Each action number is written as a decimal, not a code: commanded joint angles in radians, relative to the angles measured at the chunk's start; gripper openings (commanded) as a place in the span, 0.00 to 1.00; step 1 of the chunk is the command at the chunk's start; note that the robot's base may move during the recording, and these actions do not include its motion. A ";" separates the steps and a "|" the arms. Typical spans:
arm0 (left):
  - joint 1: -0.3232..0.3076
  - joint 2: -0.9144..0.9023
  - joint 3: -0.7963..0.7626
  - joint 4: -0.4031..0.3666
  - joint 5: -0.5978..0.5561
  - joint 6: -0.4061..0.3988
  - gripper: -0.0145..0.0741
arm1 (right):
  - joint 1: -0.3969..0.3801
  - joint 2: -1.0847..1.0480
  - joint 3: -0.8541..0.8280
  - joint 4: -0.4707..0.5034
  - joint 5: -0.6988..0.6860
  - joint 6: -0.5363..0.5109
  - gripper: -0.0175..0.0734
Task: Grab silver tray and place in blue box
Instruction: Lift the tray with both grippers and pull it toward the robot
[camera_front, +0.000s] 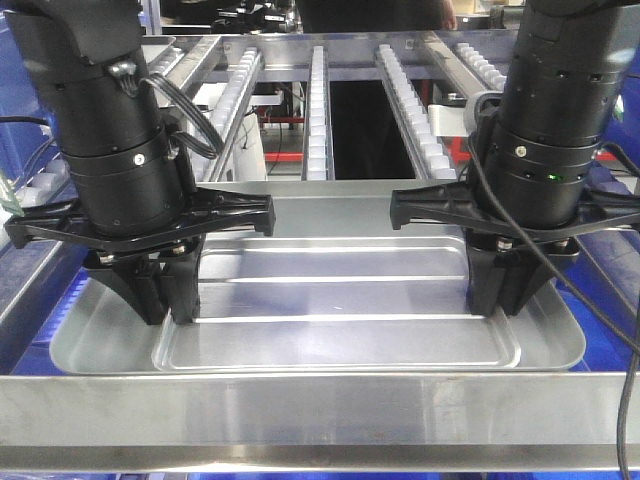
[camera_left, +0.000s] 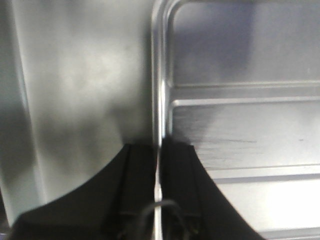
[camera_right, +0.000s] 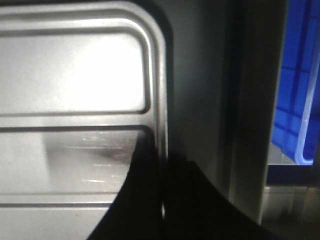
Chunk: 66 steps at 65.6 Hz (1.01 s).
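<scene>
Roller rack (camera_front: 320, 100) at 12 o'clock, tray (camera_front: 340, 290) before it
Both clenched on the inner tray's rim: left hand (camera_front: 168, 305) at 9 o'clock, right hand (camera_front: 500, 298) at 3

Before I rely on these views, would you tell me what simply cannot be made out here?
Blue box: only a sliver shows at the right wrist view's edge; its inside is cut off.
Right claw: its grip on the silver tray is lost in dark blur in the right wrist view.
What supports the outer tray: in the front view, the tray itself and the steel bar hide it.
</scene>
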<state>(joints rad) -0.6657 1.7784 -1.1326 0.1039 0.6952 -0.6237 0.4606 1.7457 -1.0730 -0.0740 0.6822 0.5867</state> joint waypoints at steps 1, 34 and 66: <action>-0.004 -0.045 -0.019 0.012 -0.014 -0.011 0.16 | -0.001 -0.042 -0.027 0.003 -0.022 -0.009 0.26; 0.025 -0.055 -0.068 0.021 0.056 -0.011 0.16 | -0.001 -0.075 -0.061 0.003 -0.021 0.005 0.26; -0.049 -0.275 -0.038 0.034 0.174 -0.081 0.16 | 0.097 -0.303 0.040 0.000 0.049 0.159 0.26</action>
<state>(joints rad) -0.6857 1.5920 -1.1693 0.1403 0.8838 -0.6608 0.5365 1.5188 -1.0402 -0.0653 0.7686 0.7121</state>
